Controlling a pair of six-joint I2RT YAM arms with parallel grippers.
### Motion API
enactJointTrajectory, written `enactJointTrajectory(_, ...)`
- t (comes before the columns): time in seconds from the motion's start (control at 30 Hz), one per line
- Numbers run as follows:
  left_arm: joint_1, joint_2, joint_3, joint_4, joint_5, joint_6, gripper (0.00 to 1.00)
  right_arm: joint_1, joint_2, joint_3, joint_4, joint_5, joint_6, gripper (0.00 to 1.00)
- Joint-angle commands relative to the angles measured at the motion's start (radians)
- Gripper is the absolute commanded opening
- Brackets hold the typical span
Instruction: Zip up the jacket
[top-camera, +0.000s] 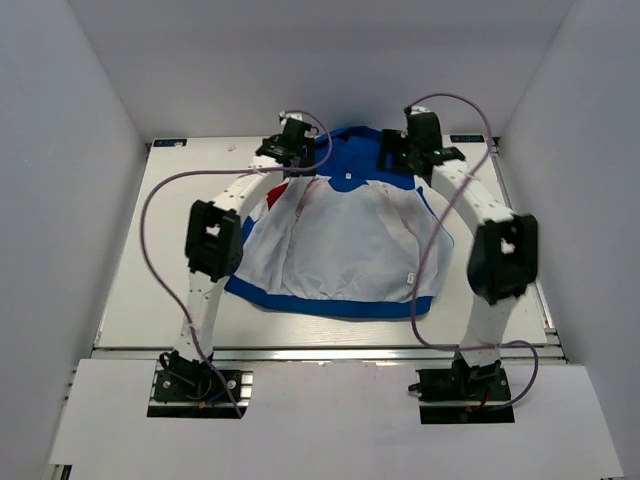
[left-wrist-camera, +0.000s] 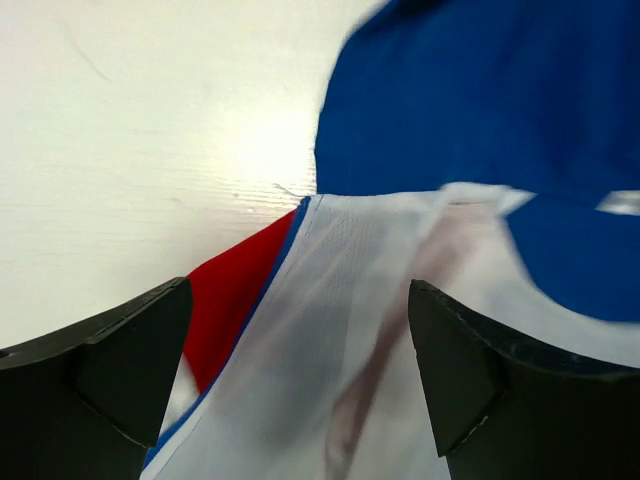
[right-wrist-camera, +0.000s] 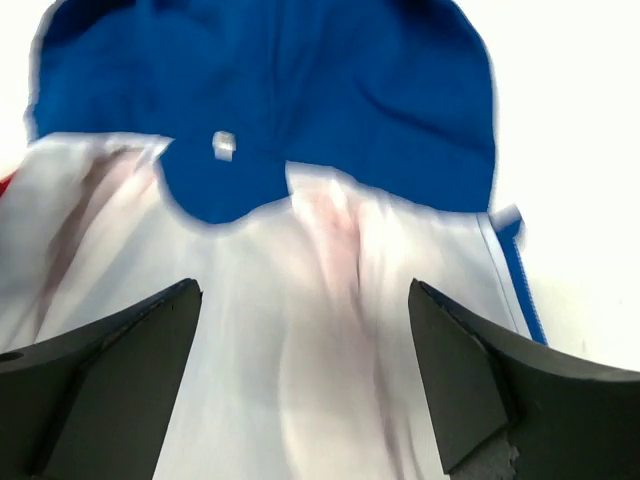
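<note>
The jacket (top-camera: 340, 250) lies spread open on the table with its white lining up, its blue hem nearest the arms and its blue hood (top-camera: 352, 143) at the far end. A red shoulder patch (left-wrist-camera: 230, 290) shows at its left edge. My left gripper (top-camera: 290, 140) hovers over the left collar area, and in the left wrist view this gripper (left-wrist-camera: 300, 370) is open, its fingers wide apart above the lining. My right gripper (top-camera: 415, 145) is over the right collar area. In the right wrist view it (right-wrist-camera: 305, 370) is also open above the white lining (right-wrist-camera: 320, 330), with nothing clamped.
The white table (top-camera: 150, 260) is walled by grey panels on three sides. Purple cables (top-camera: 160, 190) loop from both arms over the table. A small white label (right-wrist-camera: 223, 145) sits inside the hood.
</note>
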Motion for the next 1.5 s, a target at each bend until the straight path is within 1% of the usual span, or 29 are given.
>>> enactJointTrajectory(0.0,-0.001,-0.334,-0.060,0.066,0.057,-0.008,0.98,-0.006,-0.276,-0.217,0.063,-0.005,0.025,0.89)
enactJointTrajectory(0.07,-0.001,-0.450,-0.160,0.058,0.068,-0.045,0.98,-0.017,-0.427,-0.363,0.083,-0.010,0.068,0.89)
enactJointTrajectory(0.1,-0.001,-0.495,-0.292,0.068,0.073,-0.054,0.98,-0.026,-0.473,-0.502,0.085,-0.034,0.085,0.89)
enactJointTrajectory(0.17,-0.001,-0.639,-0.434,0.097,0.067,-0.106,0.98,-0.061,-0.616,-0.694,0.079,-0.045,0.144,0.90)
enactJointTrajectory(0.2,0.001,-0.686,-0.569,0.105,0.065,-0.124,0.98,-0.078,-0.657,-0.749,0.071,-0.051,0.163,0.89)
enactJointTrajectory(0.27,0.001,-0.819,-0.753,0.124,0.080,-0.178,0.98,-0.157,-0.765,-0.874,0.027,-0.054,0.201,0.89)
enactJointTrajectory(0.37,0.001,-0.947,-0.911,0.165,0.093,-0.210,0.98,-0.211,-0.853,-0.954,-0.018,-0.039,0.218,0.89)
enactJointTrajectory(0.43,0.001,-0.971,-0.995,0.155,0.111,-0.241,0.98,-0.251,-0.869,-1.020,-0.035,-0.039,0.226,0.89)
enactJointTrajectory(0.53,0.001,-0.991,-1.100,0.180,0.157,-0.330,0.98,-0.314,-0.852,-1.110,0.013,-0.091,0.247,0.88)
enactJointTrajectory(0.6,0.001,-0.991,-1.139,0.210,0.191,-0.339,0.98,-0.333,-0.829,-1.141,0.063,-0.195,0.249,0.84)
enactJointTrajectory(0.7,0.001,-0.966,-1.165,0.222,0.215,-0.359,0.98,-0.339,-0.772,-1.163,0.160,-0.269,0.235,0.67)
enactJointTrajectory(0.73,0.001,-0.960,-1.165,0.223,0.217,-0.362,0.98,-0.339,-0.748,-1.163,0.198,-0.281,0.235,0.56)
enactJointTrajectory(0.77,0.001,-0.955,-1.164,0.225,0.214,-0.364,0.98,-0.339,-0.735,-1.158,0.209,-0.290,0.235,0.50)
enactJointTrajectory(0.8,0.001,-0.951,-1.159,0.226,0.212,-0.365,0.98,-0.339,-0.725,-1.149,0.214,-0.290,0.238,0.39)
enactJointTrajectory(0.83,0.001,-0.945,-1.156,0.231,0.212,-0.365,0.98,-0.339,-0.711,-1.140,0.214,-0.289,0.240,0.14)
enactJointTrajectory(0.87,0.001,-0.943,-1.148,0.234,0.208,-0.365,0.98,-0.339,-0.709,-1.111,0.196,-0.280,0.232,0.04)
enactJointTrajectory(0.9,0.001,-0.943,-1.144,0.237,0.203,-0.365,0.98,-0.339,-0.711,-1.091,0.176,-0.263,0.224,0.00)
enactJointTrajectory(1.03,0.002,-0.951,-1.113,0.234,0.170,-0.370,0.98,-0.317,-0.757,-0.945,0.030,-0.131,0.157,0.00)
enactJointTrajectory(1.07,0.002,-0.954,-1.110,0.237,0.168,-0.370,0.98,-0.295,-0.761,-0.910,-0.036,-0.050,0.133,0.00)
enactJointTrajectory(1.1,0.001,-0.958,-1.105,0.239,0.163,-0.370,0.98,-0.244,-0.760,-0.834,-0.073,0.001,0.123,0.00)
enactJointTrajectory(1.13,0.002,-0.963,-1.101,0.233,0.159,-0.368,0.98,-0.131,-0.746,-0.796,-0.103,0.062,0.119,0.00)
enactJointTrajectory(1.17,0.001,-0.967,-1.093,0.225,0.153,-0.368,0.98,-0.066,-0.732,-0.763,-0.131,0.190,0.114,0.00)
enactJointTrajectory(1.23,0.002,-0.969,-1.072,0.190,0.127,-0.375,0.98,0.116,-0.664,-0.664,-0.206,0.252,0.125,0.00)
enactJointTrajectory(1.27,0.002,-0.969,-1.064,0.175,0.120,-0.379,0.98,0.164,-0.631,-0.637,-0.222,0.253,0.125,0.00)
enactJointTrajectory(1.3,0.002,-0.975,-1.059,0.162,0.114,-0.384,0.98,0.260,-0.601,-0.612,-0.235,0.257,0.129,0.00)
enactJointTrajectory(1.37,0.004,-0.983,-1.056,0.132,0.094,-0.407,0.98,0.357,-0.489,-0.558,-0.245,0.277,0.120,0.08)
enactJointTrajectory(1.4,0.004,-0.992,-1.059,0.127,0.091,-0.411,0.98,0.441,-0.409,-0.537,-0.251,0.280,0.109,0.15)
enactJointTrajectory(1.43,0.004,-0.998,-1.067,0.118,0.090,-0.417,0.98,0.478,-0.375,-0.496,-0.265,0.276,0.103,0.29)
enactJointTrajectory(1.47,0.005,-1.004,-1.070,0.113,0.079,-0.424,0.98,0.506,-0.344,-0.479,-0.265,0.250,0.096,0.34)
